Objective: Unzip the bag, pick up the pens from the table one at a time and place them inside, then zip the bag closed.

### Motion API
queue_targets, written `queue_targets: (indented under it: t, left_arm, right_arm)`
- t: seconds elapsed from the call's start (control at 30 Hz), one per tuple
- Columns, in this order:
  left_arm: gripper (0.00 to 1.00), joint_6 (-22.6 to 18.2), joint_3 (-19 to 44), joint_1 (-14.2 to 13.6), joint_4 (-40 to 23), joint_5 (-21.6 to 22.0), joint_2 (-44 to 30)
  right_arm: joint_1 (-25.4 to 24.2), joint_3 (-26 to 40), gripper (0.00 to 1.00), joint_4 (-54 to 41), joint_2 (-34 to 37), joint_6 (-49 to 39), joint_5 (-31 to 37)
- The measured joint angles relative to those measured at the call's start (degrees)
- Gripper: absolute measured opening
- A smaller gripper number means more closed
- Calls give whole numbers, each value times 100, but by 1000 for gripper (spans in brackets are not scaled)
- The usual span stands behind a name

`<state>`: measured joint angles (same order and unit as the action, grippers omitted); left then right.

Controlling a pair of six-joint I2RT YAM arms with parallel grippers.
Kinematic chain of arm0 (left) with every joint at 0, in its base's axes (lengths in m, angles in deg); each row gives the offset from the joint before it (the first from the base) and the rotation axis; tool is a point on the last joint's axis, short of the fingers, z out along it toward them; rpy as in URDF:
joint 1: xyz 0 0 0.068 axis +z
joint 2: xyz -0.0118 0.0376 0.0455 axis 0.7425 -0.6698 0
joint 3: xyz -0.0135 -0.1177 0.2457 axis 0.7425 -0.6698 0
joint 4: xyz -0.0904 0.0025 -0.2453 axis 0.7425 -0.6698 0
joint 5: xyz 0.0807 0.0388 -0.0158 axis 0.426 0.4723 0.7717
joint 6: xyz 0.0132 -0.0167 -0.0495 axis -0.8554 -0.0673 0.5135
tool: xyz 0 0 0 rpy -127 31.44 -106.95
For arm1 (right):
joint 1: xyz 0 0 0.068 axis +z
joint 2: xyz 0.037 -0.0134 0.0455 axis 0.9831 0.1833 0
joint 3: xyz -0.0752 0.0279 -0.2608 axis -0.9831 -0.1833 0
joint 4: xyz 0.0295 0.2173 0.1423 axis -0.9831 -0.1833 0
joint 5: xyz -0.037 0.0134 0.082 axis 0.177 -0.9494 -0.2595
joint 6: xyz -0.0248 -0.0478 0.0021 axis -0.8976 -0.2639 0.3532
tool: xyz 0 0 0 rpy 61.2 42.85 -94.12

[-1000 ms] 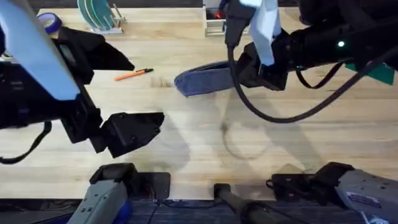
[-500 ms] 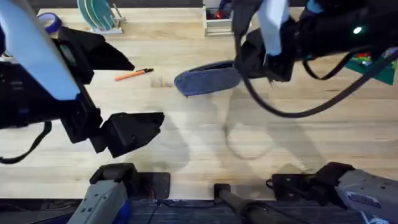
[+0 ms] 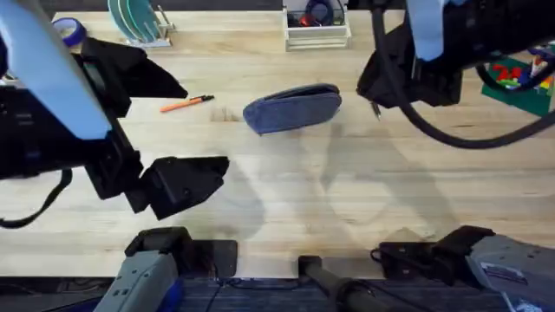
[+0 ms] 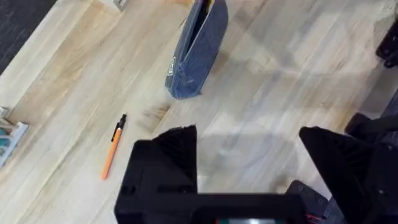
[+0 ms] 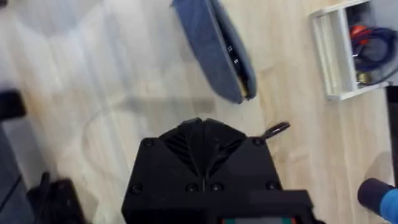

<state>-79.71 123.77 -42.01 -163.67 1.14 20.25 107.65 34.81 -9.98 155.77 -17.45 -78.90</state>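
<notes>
Table (image 3: 364,191): right hand (image 5: 202,134) closed to the right of bag (image 3: 290,108).

Bag (image 3: 291,107): oblong blue-grey fabric pouch, lying on the table (image 3: 347,191) near its far middle, long axis running left-right. The right wrist view shows its zipper line open at one end, with a yellowish interior visible. Orange pen (image 3: 186,104): slim, black tip, lying flat on the table to the left of the bag, apart from it. Dark pen (image 5: 274,130): lying on the wood just beside the bag's end.
</notes>
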Motion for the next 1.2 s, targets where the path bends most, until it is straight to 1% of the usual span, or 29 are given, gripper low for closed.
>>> queue_targets:
  t: [0.1, 0.2, 0.53, 0.67, 0.83, 1.2]
  left_arm:
    - [995, 0, 0, 0, 0, 0, 0]
    - [994, 0, 0, 0, -2, 0, 0]
    - [996, 0, 0, 0, 0, 2, 0]
    - [995, 0, 0, 0, 0, 11, 0]
    - [994, 0, 0, 0, -2, 13, 0]
    - [994, 0, 0, 0, 0, 13, 0]
  right_arm:
    - [0, 237, 28, -331, 276, -191, 0]
    - [0, 389, 28, -451, 578, -364, 0]
    - [0, 436, 28, -426, 1359, -1251, -2]
    - [0, 436, 28, -78, 1579, -1482, -3]
    - [0, 436, 28, 331, 1783, -1590, -17]
    - [0, 438, 28, 403, 1866, -1673, -21]
